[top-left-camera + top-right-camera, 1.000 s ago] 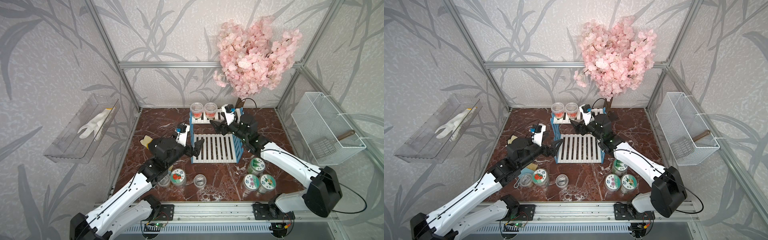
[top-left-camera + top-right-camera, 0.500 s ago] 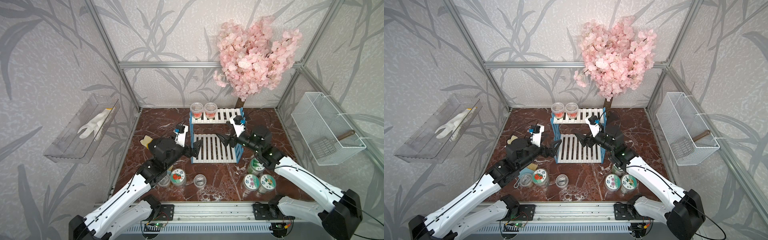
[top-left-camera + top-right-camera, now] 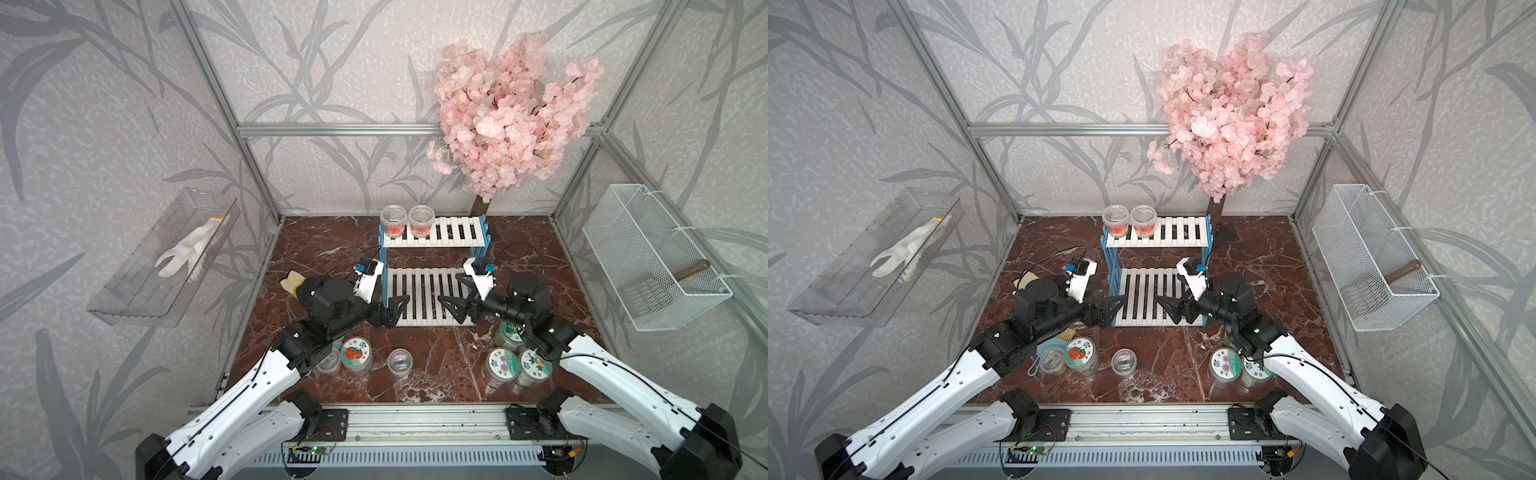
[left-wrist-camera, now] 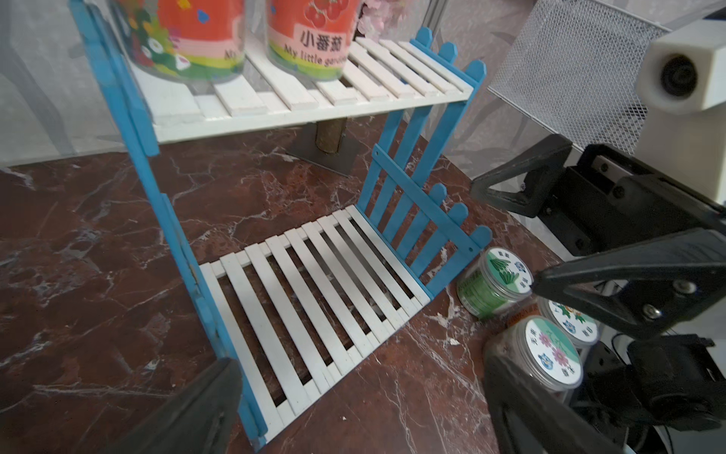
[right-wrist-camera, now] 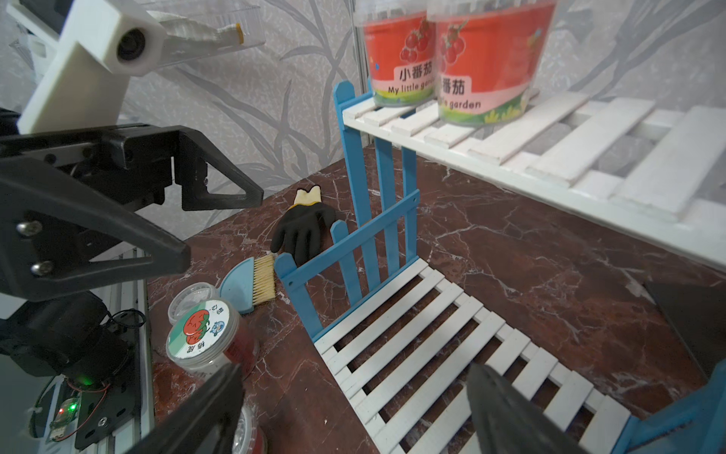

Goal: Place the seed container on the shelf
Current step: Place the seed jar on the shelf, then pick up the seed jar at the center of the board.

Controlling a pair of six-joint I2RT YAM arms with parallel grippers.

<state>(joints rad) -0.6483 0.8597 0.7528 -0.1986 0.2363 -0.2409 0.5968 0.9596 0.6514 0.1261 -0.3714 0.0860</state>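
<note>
The left jaws are hanging wide apart with nothing between them, right at the front end of the left-arm-side blue frame of the small two-tier shelf with blue ladder frames and white slatted boards point(image 3: 419, 286). The right jaws are also spread wide and empty, over the front of the shelf's lower board near its other frame. The two pairs are pointing at each other across that board.

The main risk is that either pair is sitting close enough to a frame to clip it on the next swing. The shelf looks light, so a nudge could shift it and tip the two red-labelled clear seed containers point(image 3: 407, 220) standing side by side on its upper board, at the left-arm end. If both arms are advancing together, the jaws could also meet over the lower board.

Other seed containers are waiting on the dark red marble table point(image 3: 440, 357). A tomato-lidded jar point(image 3: 356, 353) is in front of the shelf on the left-arm side. A green-labelled jar point(image 4: 491, 283) is just beside the far frame, with a flower-lidded jar point(image 3: 500, 363) close in front of it. These are crowded, so wide jaws reaching for one could knock its neighbour.

The left arm point(image 3: 249, 386) is reaching in low from the front rail, wrist roughly level. The right arm point(image 3: 615, 374) is mirroring it, its wrist passing over the green-labelled jar.
</note>
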